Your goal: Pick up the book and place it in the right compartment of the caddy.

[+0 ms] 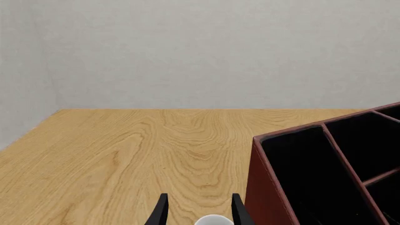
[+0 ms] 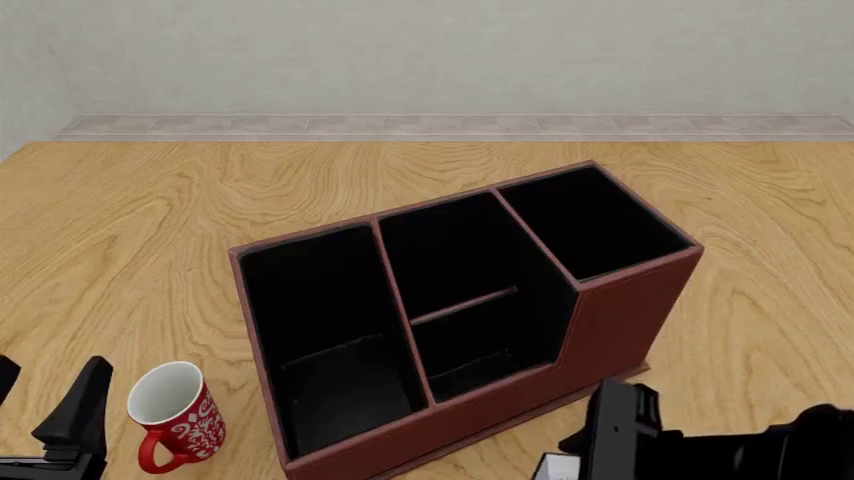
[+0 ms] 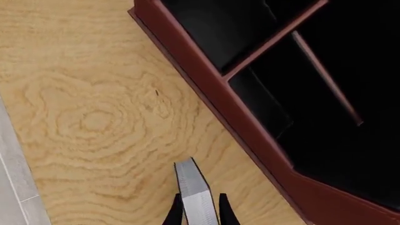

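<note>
Book, small, black-covered with white page edges, sits clenched in the right claw (lifted, seemingly); the maroon caddy's right compartment awaits.

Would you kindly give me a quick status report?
Right gripper shut on book, beside caddy. Left gripper open, near mug. Right compartment unobstructed.

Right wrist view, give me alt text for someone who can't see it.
The right gripper has its fingers closed on the book, white page edges showing, just above the wooden table. Beside it runs the maroon caddy with its black-lined sections.
</note>
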